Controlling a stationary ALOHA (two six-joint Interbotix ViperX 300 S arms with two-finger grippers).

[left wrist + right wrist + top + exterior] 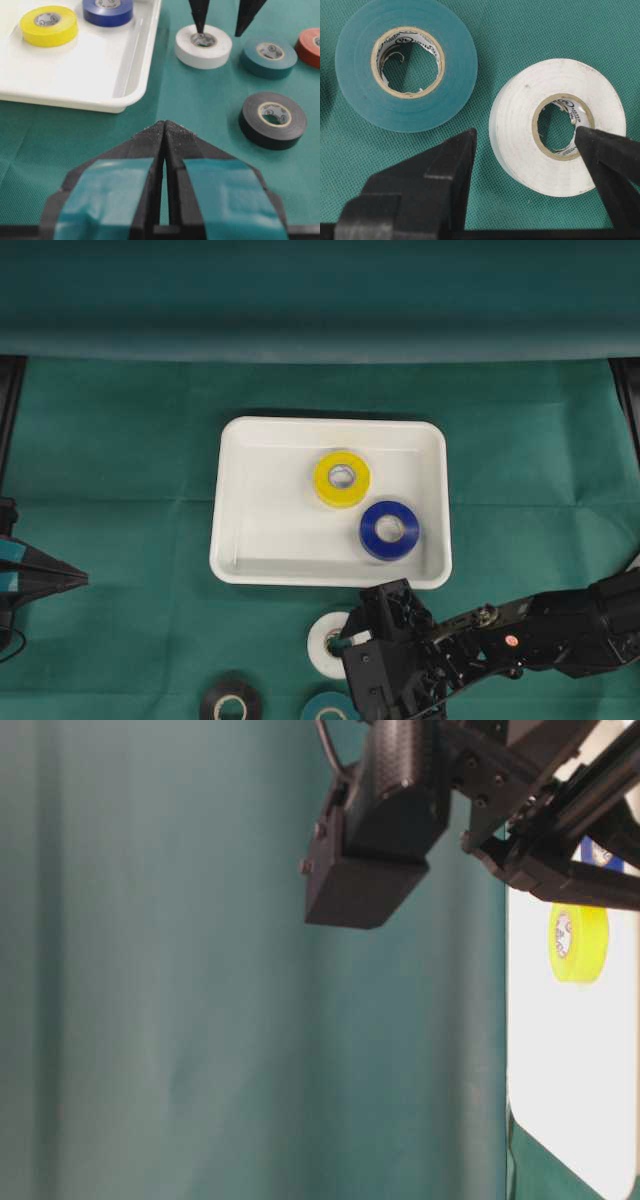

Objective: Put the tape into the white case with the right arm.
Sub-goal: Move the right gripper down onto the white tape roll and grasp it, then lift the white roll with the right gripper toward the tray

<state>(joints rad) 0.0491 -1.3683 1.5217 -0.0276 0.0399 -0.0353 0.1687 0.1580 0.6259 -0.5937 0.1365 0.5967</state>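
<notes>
The white case (262, 525) lies mid-table and holds a yellow roll (342, 479) and a blue roll (390, 530). A white tape roll (322, 645) lies flat on the cloth just below the case's front rim. My all-black right gripper (336, 660) is open over it. In the right wrist view one fingertip (587, 137) sits in the hole of the white roll (520, 115) and the other (467, 140) stands outside its wall, gripper (525, 132) astride. My left gripper (85, 581) is shut and empty at the far left.
A teal roll (325, 708) and a black roll (231, 702) lie at the front edge beside the white one. A red roll (310, 45) shows in the left wrist view beyond the teal roll (268, 56). Green cloth covers the table.
</notes>
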